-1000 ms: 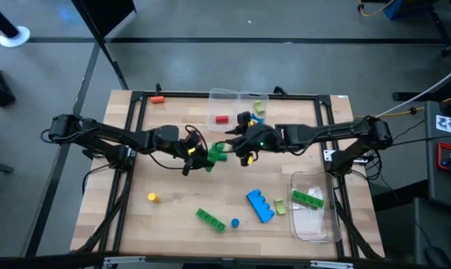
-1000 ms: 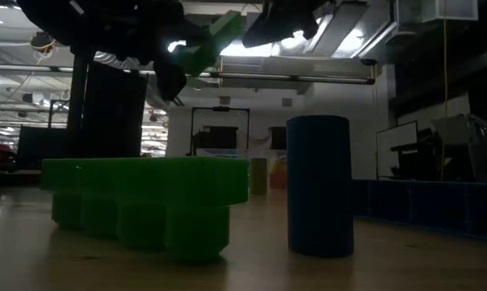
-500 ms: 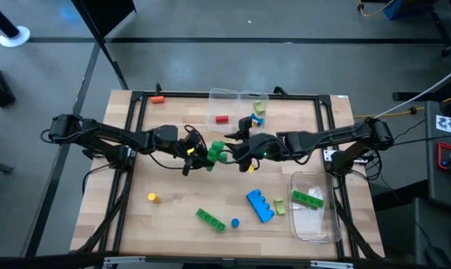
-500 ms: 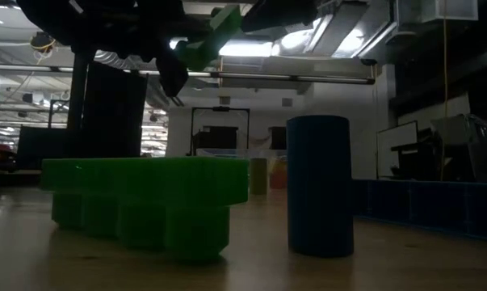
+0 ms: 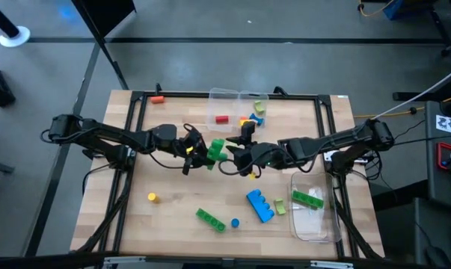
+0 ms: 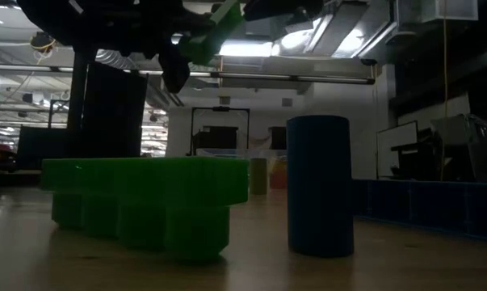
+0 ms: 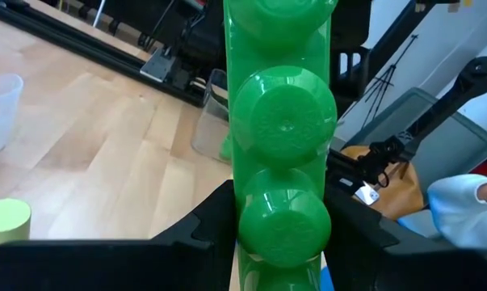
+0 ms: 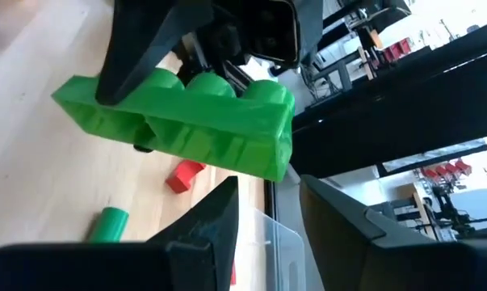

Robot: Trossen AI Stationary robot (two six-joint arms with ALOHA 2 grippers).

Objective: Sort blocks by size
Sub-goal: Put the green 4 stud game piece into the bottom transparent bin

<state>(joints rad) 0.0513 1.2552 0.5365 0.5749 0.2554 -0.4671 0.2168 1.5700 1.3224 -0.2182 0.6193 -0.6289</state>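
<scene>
My left gripper (image 5: pixel 205 152) is shut on a green studded brick (image 5: pixel 216 149) above the table's middle; the brick also shows in the left wrist view (image 7: pixel 282 129) and at the top of the low view (image 6: pixel 215 36). My right gripper (image 5: pixel 232 155) is open just right of the brick's free end (image 8: pixel 267 149). Its fingers (image 8: pixel 203 234) stand below that end in the right wrist view, apart from it. Other blocks lie on the table: a blue brick (image 5: pixel 259 205), a green brick (image 5: pixel 209 218), a blue cylinder (image 5: pixel 234 222) and a yellow cylinder (image 5: pixel 152 197). My left gripper pinches the green brick between its two fingers at one end, a finger on each long side (image 7: pixel 241 222). The fingers come about level from the table's left, across the brick. The brick sticks out to one side of the fingers toward the right gripper, lifted clear of the table.
A clear container (image 5: pixel 236 104) at the far edge holds red (image 5: pixel 222 118), yellow, blue and lime blocks. Another clear container (image 5: pixel 318 220) at the near right holds a green brick (image 5: pixel 307 198); a lime block (image 5: pixel 280 207) lies beside it. A red block (image 5: pixel 158 99) lies far left.
My right gripper has gone a little toward the table's near edge, up to the free end of the green brick, uncovering the blocks in the far container. My left gripper has kept its hold on the brick, nearly in place.
</scene>
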